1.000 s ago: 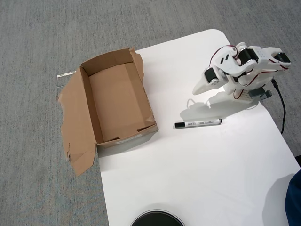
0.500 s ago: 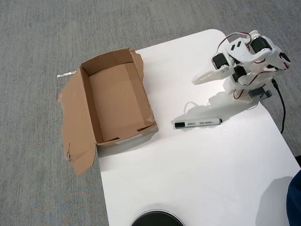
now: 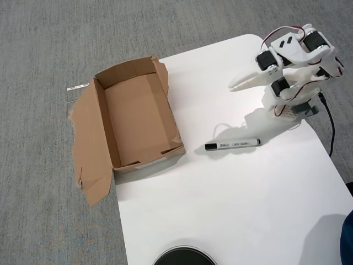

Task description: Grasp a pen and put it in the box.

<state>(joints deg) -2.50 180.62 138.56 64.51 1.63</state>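
In the overhead view the pen (image 3: 231, 144) lies flat on the white table, roughly horizontal, with its black cap at the left end. The brown cardboard box (image 3: 135, 118) sits open and empty to the pen's left, over the table's left edge, with a long torn flap (image 3: 88, 143) splayed out onto the carpet. My gripper (image 3: 236, 86) is raised at the upper right, above and behind the pen and well apart from it. Its fingers point left, look pressed together and hold nothing.
The white table (image 3: 231, 210) has a rounded far corner, and grey carpet lies beyond its edges. A black cable (image 3: 331, 130) runs from the arm's base along the right edge. A dark round object (image 3: 183, 257) shows at the bottom edge, and something blue (image 3: 347, 237) at the lower right corner.
The arm has lifted, and the gripper has swung up, away from the pen. The pen and the box have not moved.
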